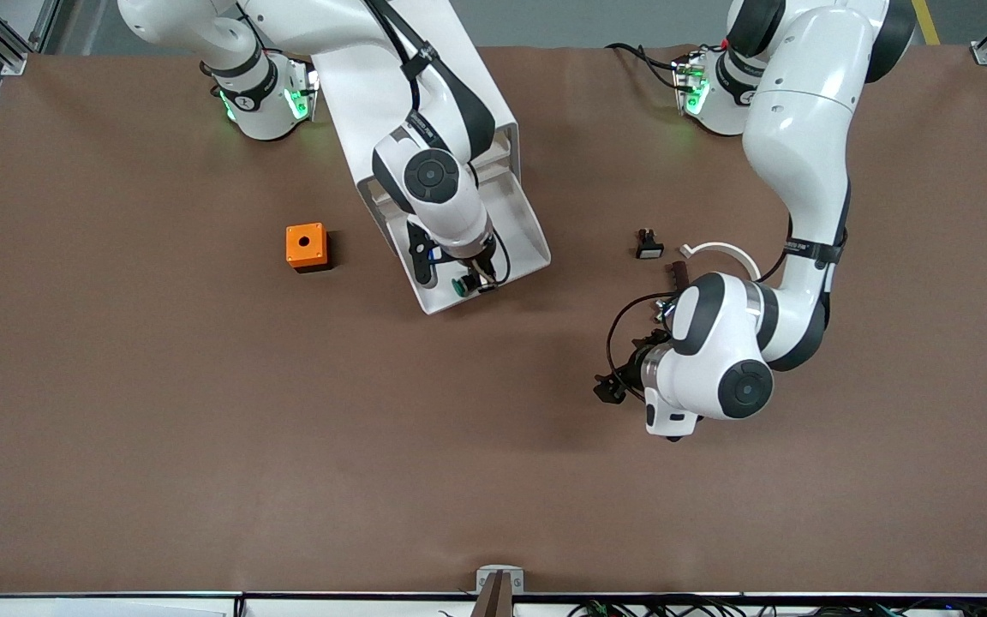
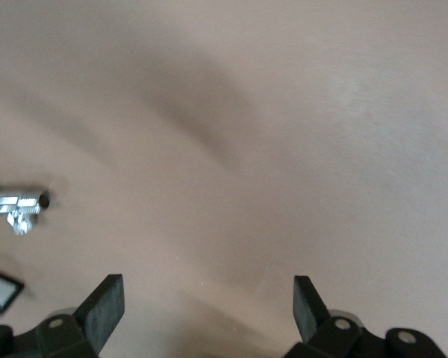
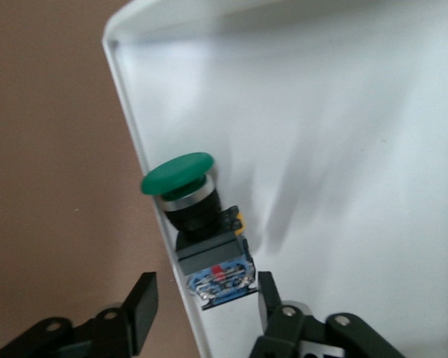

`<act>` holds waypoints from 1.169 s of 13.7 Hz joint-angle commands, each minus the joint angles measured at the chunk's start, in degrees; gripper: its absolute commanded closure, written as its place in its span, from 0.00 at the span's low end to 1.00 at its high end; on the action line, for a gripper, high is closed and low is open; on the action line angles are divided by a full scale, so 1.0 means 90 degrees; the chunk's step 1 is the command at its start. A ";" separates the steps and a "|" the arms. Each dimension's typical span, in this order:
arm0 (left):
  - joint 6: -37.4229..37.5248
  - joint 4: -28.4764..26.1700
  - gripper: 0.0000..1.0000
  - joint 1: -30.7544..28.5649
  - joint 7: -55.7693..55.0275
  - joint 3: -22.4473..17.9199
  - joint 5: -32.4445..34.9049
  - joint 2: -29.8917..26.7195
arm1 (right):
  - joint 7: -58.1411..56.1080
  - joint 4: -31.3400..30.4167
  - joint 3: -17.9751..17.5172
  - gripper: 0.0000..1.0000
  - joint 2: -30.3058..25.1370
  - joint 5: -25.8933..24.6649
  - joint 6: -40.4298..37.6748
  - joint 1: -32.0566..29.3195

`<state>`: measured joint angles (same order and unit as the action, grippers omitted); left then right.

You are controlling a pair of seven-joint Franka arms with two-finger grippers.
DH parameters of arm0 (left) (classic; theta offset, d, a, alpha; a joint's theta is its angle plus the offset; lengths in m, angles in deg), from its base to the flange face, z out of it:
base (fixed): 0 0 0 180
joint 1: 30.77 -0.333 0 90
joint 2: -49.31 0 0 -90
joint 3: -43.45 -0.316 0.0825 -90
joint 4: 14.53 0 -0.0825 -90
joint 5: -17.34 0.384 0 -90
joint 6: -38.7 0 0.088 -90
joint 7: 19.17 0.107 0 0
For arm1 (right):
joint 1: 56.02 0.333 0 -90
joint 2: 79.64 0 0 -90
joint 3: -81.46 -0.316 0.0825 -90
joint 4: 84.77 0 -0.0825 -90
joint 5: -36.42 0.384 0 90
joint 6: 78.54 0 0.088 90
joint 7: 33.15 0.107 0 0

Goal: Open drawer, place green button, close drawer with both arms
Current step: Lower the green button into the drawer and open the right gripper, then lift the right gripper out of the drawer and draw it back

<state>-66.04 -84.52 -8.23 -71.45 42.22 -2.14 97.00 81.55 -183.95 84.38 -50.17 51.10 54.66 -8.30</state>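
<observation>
The white drawer (image 1: pixel 521 224) stands pulled out of the white cabinet (image 1: pixel 457 77), which the right arm mostly hides. The green-capped button (image 1: pixel 463 287) lies in the drawer at its front; in the right wrist view the button (image 3: pixel 201 224) leans against the drawer's wall (image 3: pixel 127 112). My right gripper (image 1: pixel 469 276) is open just above it; in the right wrist view it (image 3: pixel 205 302) straddles the wall, one finger outside, one inside beside the blue body. My left gripper (image 1: pixel 622 377) is open and empty over bare table, as the left wrist view (image 2: pixel 207 306) shows.
An orange box with a hole (image 1: pixel 306 247) sits beside the drawer toward the right arm's end. A black button with a white face (image 1: pixel 649 248), a white curved piece (image 1: pixel 720 250) and a dark strip (image 1: pixel 679 274) lie near the left arm.
</observation>
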 commanded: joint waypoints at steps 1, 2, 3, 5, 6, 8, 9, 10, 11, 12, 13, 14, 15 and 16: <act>-0.0256 -0.0085 0.01 0.0316 0.0526 -0.0039 0.0366 -0.0084 | -0.0029 0.0422 0.0114 0.00 -0.0208 -0.0273 -0.0685 -0.0223; -0.0411 -0.0095 0.01 0.0453 0.0536 -0.0039 0.0609 -0.0084 | -0.0223 0.0579 0.0202 0.00 -0.0383 -0.0574 -0.1066 -0.0291; -0.0529 -0.0114 0.01 0.0580 0.0536 -0.0029 0.0834 -0.0084 | -0.0351 0.0668 0.0290 0.00 -0.0481 -0.0760 -0.1205 -0.0379; -0.0656 -0.0124 0.01 0.0883 0.0517 -0.0029 0.1002 -0.0036 | -0.1021 0.0737 0.0388 0.00 -0.0763 -0.0986 -0.1294 -0.0652; -0.0812 -0.0163 0.01 0.1010 0.0527 -0.0029 0.1022 -0.0026 | -0.1683 0.0747 0.0408 0.00 -0.0959 -0.1055 -0.1516 -0.0760; -0.1105 -0.0270 0.01 0.1322 0.0488 -0.0029 0.1022 -0.0006 | -0.3207 0.0747 0.0418 0.00 -0.1515 -0.1133 -0.2102 -0.1343; -0.1125 -0.0290 0.01 0.1420 0.0459 -0.0029 0.1022 0.0023 | -0.4006 0.0756 0.0418 0.00 -0.1710 -0.1133 -0.2250 -0.1598; -0.1126 -0.0300 0.01 0.1518 0.0429 -0.0020 0.1012 0.0033 | -0.4710 0.0766 0.0437 0.00 -0.1838 -0.1143 -0.2319 -0.1707; -0.1126 -0.0310 0.01 0.1654 0.0429 -0.0020 0.1012 0.0043 | -0.5239 0.0805 0.0524 0.00 -0.1897 -0.1143 -0.2484 -0.1892; -0.1126 -0.0358 0.00 0.1801 0.0419 -0.0010 0.0993 0.0043 | -0.5660 0.0912 0.0593 0.00 -0.1956 -0.1133 -0.2804 -0.2097; -0.1126 -0.0378 0.00 0.1899 0.0419 -0.0010 0.0935 0.0043 | -0.6167 0.1000 0.0632 0.00 -0.2015 -0.1133 -0.3194 -0.2350; -0.1126 -0.0397 0.00 0.2006 0.0361 0.0010 0.0915 0.0043 | -0.6646 0.1049 0.0652 0.00 -0.2131 -0.1133 -0.3430 -0.2623; -0.1116 -0.0417 0.00 0.2123 0.0206 0.0048 0.0915 0.0052 | -0.7173 0.1059 0.0681 0.00 -0.2229 -0.1124 -0.3645 -0.2926; -0.1116 -0.0436 0.00 0.2279 -0.0182 0.0068 0.0915 0.0062 | -0.7903 0.1059 0.0681 0.00 -0.2317 -0.1124 -0.3918 -0.3228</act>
<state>-75.38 -87.53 10.19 -69.32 42.73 5.85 97.80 19.34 -174.67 91.15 -69.28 41.61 23.14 -32.78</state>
